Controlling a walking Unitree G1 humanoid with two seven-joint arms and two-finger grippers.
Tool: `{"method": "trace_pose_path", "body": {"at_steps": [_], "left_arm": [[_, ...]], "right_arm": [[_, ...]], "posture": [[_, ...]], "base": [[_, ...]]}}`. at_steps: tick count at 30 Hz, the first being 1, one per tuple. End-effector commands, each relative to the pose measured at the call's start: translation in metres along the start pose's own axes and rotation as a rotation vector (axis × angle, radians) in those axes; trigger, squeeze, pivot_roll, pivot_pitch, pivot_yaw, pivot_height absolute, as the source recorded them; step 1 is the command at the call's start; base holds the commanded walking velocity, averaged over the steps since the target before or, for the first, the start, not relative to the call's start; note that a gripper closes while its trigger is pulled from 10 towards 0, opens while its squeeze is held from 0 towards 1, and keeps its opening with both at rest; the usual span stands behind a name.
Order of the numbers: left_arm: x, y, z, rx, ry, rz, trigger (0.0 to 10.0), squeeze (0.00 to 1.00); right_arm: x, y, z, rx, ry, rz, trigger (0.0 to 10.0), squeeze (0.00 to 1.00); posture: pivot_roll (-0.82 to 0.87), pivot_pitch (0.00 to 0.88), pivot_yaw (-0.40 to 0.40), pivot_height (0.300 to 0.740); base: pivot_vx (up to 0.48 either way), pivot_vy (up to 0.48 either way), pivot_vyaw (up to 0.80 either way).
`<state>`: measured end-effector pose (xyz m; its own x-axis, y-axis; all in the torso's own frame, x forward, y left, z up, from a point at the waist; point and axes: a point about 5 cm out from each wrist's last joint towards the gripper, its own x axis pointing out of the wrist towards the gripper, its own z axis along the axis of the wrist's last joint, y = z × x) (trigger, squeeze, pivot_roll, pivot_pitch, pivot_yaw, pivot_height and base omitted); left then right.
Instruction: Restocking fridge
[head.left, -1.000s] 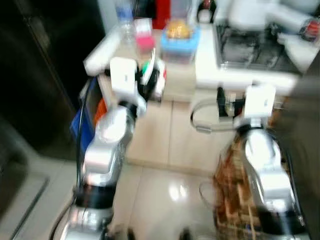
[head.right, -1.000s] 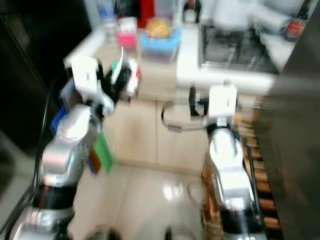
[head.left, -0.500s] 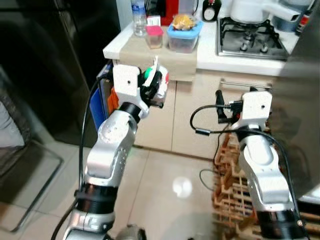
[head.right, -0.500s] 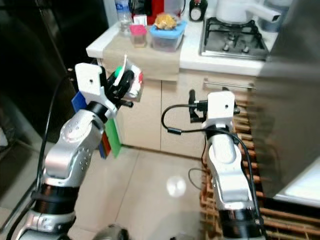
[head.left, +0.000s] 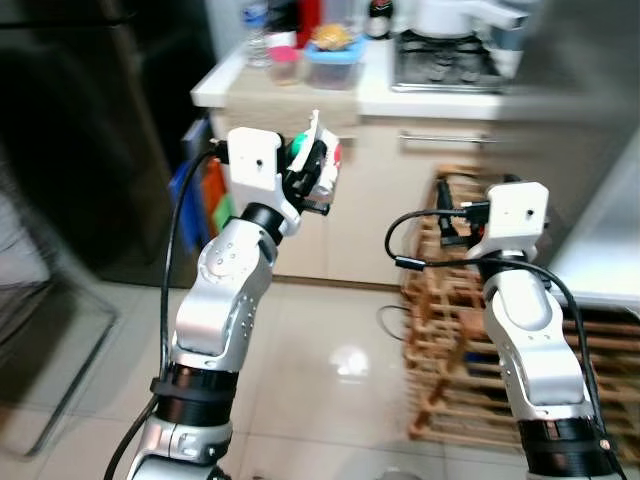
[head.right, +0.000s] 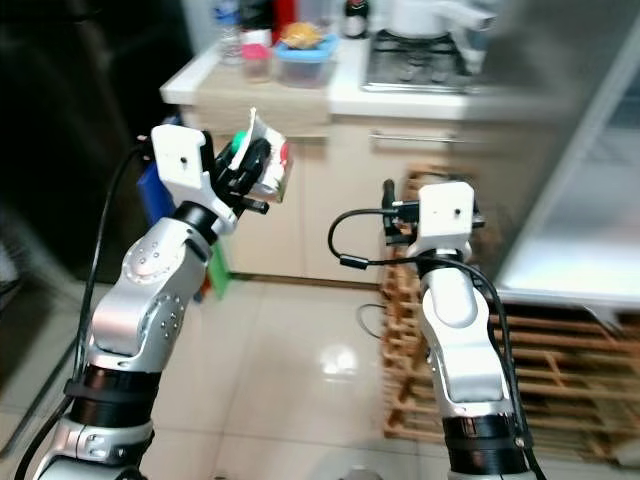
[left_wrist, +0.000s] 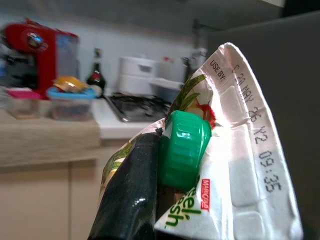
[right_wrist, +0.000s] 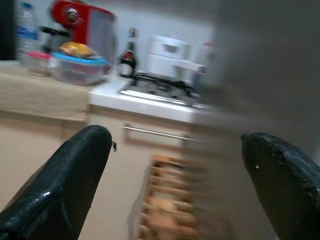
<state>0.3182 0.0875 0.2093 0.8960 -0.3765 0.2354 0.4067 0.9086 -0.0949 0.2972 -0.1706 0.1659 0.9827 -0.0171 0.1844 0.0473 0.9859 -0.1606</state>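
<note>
My left gripper (head.left: 312, 166) is raised at chest height and shut on a small carton (head.left: 322, 163) with a green screw cap and a folded white top. In the left wrist view the carton (left_wrist: 230, 150) sits against one black finger (left_wrist: 131, 200), the green cap (left_wrist: 184, 149) facing the camera. My right gripper (head.left: 446, 214) is held up to the right, open with nothing between its fingers (right_wrist: 75, 175). A large blurred grey panel (head.right: 580, 110), perhaps a fridge door, stands at the right with a pale surface (head.right: 590, 210) behind it.
A kitchen counter (head.left: 300, 85) ahead holds a blue-lidded food box (head.left: 335, 45), a pink-lidded tub and a bottle. A gas hob (head.left: 440, 55) lies to its right. A wooden slatted rack (head.left: 450, 340) stands on the tiled floor by my right arm. A dark tall unit (head.left: 90, 130) is at the left.
The whole view has swung to the right: the counter slid left and the grey panel came in at the right. Both arms keep their pose, the carton still held.
</note>
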Motion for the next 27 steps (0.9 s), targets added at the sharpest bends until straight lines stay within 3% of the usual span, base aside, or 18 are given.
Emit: {"method": "trace_pose_path", "body": {"at_steps": [1, 16, 27], "left_arm": [[-0.0007, 0.0031, 0.0043, 0.019, -0.023, 0.01, 10.0, 0.0], [-0.0024, -0.006, 0.0055, -0.012, -0.04, -0.064, 10.0, 0.0], [-0.0006, -0.0033, 0.0029, -0.019, -0.026, -0.055, 10.0, 0.0]], "right_arm": [[0.0007, 0.0026, 0.0038, -0.011, -0.018, 0.013, 10.0, 0.0], [-0.0002, 0.0026, 0.002, -0.014, -0.01, 0.015, 10.0, 0.0], [-0.0012, 0.0014, 0.0018, -0.012, -0.012, 0.015, 10.0, 0.0]], "posture": [[-0.17, 0.0, 0.026, 0.74], [-0.18, 0.005, 0.027, 0.74], [-0.18, 0.005, 0.026, 0.74]], "base": [[0.0, 0.0, 0.0], [0.0, -0.471, 0.0], [0.0, -0.468, 0.0]]}}
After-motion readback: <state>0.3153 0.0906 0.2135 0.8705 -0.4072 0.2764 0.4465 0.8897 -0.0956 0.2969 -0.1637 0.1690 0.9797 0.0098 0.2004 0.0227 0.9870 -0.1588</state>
